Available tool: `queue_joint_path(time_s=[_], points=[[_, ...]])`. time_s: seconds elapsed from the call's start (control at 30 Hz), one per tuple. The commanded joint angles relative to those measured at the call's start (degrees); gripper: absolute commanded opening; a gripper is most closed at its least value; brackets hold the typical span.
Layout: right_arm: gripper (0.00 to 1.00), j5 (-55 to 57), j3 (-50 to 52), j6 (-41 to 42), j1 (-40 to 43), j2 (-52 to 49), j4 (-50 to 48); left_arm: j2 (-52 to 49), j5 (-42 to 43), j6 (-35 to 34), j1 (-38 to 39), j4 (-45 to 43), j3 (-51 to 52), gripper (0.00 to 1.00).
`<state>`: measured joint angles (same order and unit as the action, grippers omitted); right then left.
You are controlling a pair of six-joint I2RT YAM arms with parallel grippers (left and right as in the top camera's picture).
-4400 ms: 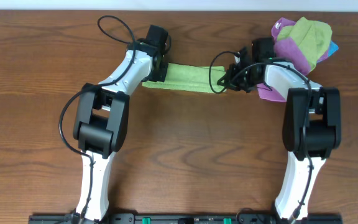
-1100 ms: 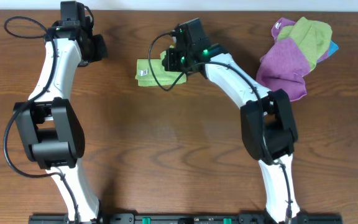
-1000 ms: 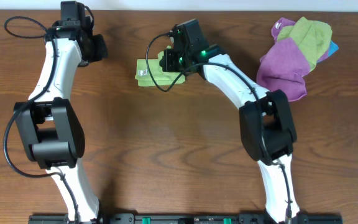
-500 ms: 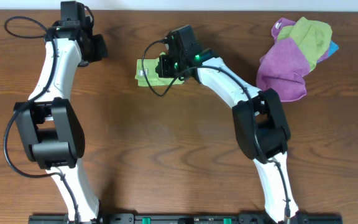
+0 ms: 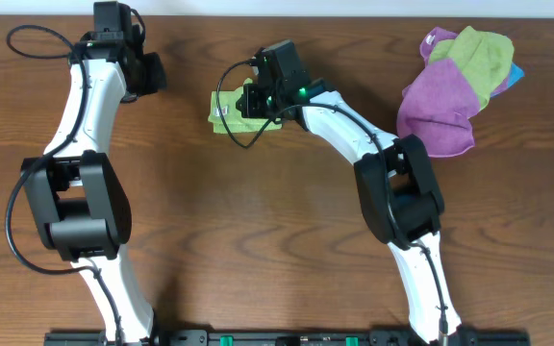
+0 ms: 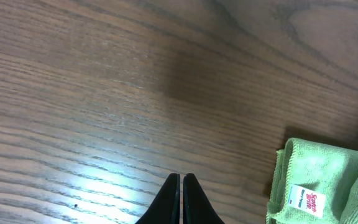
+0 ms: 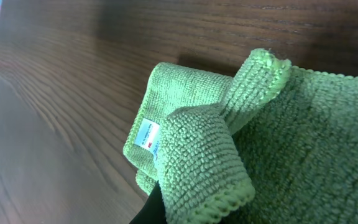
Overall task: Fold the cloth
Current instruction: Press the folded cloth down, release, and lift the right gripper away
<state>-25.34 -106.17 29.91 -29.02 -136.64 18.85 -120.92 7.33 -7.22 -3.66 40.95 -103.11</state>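
Observation:
The cloth [image 5: 221, 115] is a lime green bundle, folded small, at the back middle of the table, its white tag [image 7: 146, 135] on the left edge. My right gripper [image 5: 250, 101] sits over the cloth's right part, shut on a thick rolled edge of the cloth [image 7: 204, 162] that drapes over one dark finger [image 7: 148, 210]; the other finger is hidden. My left gripper [image 5: 154, 72] hangs well to the left of the cloth, shut and empty [image 6: 181, 186], above bare wood. In the left wrist view the cloth [image 6: 334, 180] lies at the lower right.
A bunched pile of purple and duller green cloths [image 5: 455, 82] lies at the back right corner. The table [image 5: 277, 231] is dark brown wood. The right arm's black cable [image 5: 227, 91] loops over the cloth.
The right gripper has carried the cloth's edge a little to the left, over the folded part, covering more of it. The left arm has moved up and away to the left.

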Motion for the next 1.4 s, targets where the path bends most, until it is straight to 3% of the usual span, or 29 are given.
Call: queue_joint_path(time_s=[0.0, 0.53, 0.57, 0.6, 0.63, 0.67, 0.73, 0.77, 1.03, 1.37], points=[[0.02, -1.31, -1.03, 1.38, -0.7, -0.76, 0.04, 0.83, 0.17, 0.83, -0.28, -0.11, -0.59, 0.06], [0.02, -2.08, -1.03, 1.33, -0.7, -1.29, 1.31, 0.83, 0.17, 0.83, -0.28, -0.5, -0.59, 0.06], [0.15, -2.43, -1.03, 1.33, -0.7, -1.29, 1.29, 0.83, 0.17, 0.83, -0.28, -0.5, -0.59, 0.06], [0.38, -3.08, -1.03, 1.36, -0.7, -1.29, 1.27, 0.83, 0.17, 0.83, -0.28, -0.5, -0.59, 0.05], [0.69, -3.98, -1.03, 1.33, -0.7, -1.27, 1.16, 0.83, 0.17, 0.83, -0.28, -0.52, -0.59, 0.06], [0.83, -4.98, -1.03, 1.33, -0.7, -1.27, 1.03, 0.83, 0.17, 0.83, -0.28, -0.52, -0.59, 0.06], [0.89, -8.79, -1.05, 1.36, -0.63, -1.27, 0.26, 0.83, 0.17, 0.83, -0.31, -0.61, -0.59, 0.06], [0.98, -11.34, -1.05, 1.36, -0.57, -1.27, -0.44, 0.83, 0.17, 0.83, -0.31, -0.72, -0.59, 0.06], [0.99, -22.29, -2.93, 2.86, -0.42, -1.16, -2.99, 0.81, 0.0, 0.83, -1.7, -1.36, -0.59, 0.06], [0.99, -22.93, -3.82, 2.86, 0.68, -0.63, -2.78, 0.81, 0.17, 0.79, -3.63, -1.38, -0.59, 0.06]])
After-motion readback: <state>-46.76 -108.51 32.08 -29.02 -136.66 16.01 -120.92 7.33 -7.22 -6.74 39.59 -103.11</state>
